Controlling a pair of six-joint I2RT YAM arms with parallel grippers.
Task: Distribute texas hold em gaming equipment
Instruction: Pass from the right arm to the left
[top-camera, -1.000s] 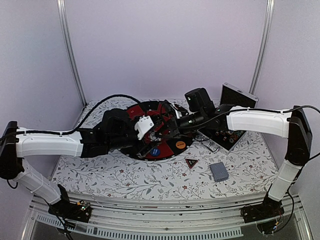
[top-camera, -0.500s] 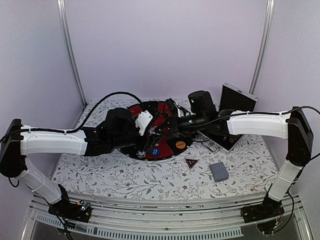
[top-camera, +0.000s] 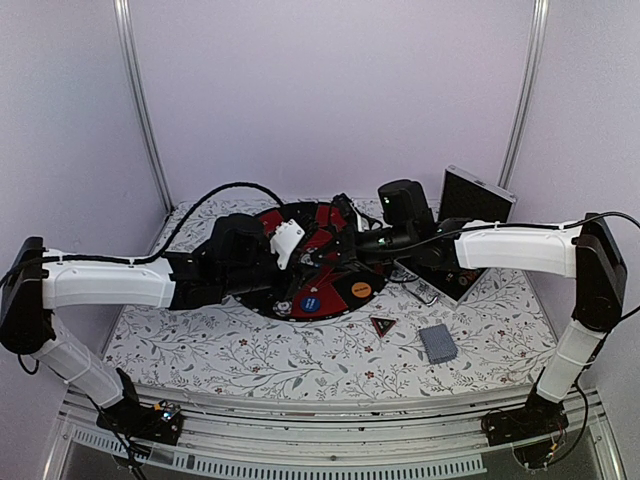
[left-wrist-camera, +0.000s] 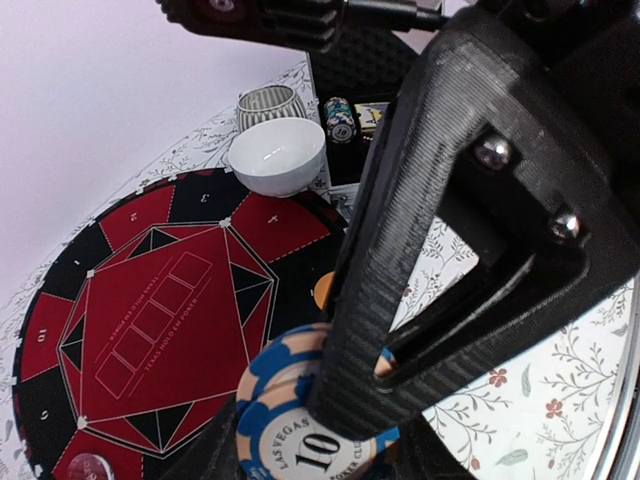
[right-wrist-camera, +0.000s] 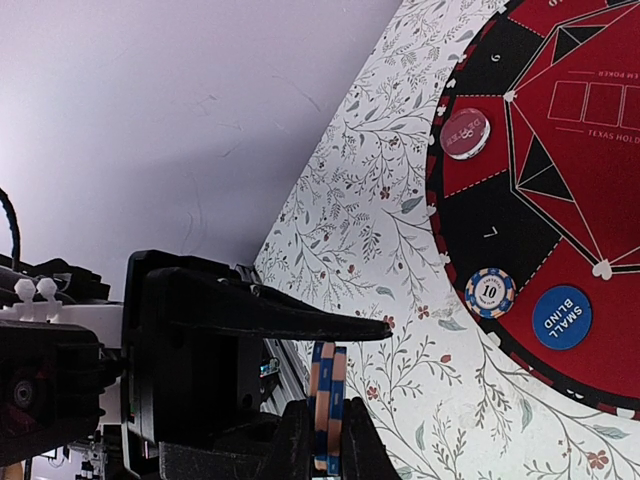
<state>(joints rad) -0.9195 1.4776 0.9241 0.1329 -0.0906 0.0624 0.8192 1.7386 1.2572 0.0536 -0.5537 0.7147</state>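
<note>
Over the round red-and-black mat (top-camera: 330, 215) the two grippers meet. My right gripper (right-wrist-camera: 328, 440) is shut on the faces of two blue-and-tan poker chips (right-wrist-camera: 328, 390) that stand on edge. My left gripper (left-wrist-camera: 310, 455) brackets the same chips (left-wrist-camera: 290, 440) across their rim, with one finger (right-wrist-camera: 280, 315) touching the top edge. The right finger (left-wrist-camera: 420, 230) lies over the chip face. A third chip (right-wrist-camera: 489, 292), a blue disc (top-camera: 310, 301), an orange disc (top-camera: 360, 290) and a red disc (right-wrist-camera: 466, 133) lie on the mat. A triangular marker (top-camera: 383, 324) and the cards (top-camera: 437, 343) sit in front.
A white bowl (left-wrist-camera: 277, 155) and a ribbed glass cup (left-wrist-camera: 270, 100) stand beyond the mat. The silver-edged black case (top-camera: 475, 195) is open at the back right, with more chips (left-wrist-camera: 340, 115) stacked in it. Cables trail over the mat's far side.
The left gripper has shifted slightly toward the back and its jaws have narrowed onto the chips held by the right gripper. The right gripper has stayed shut.
</note>
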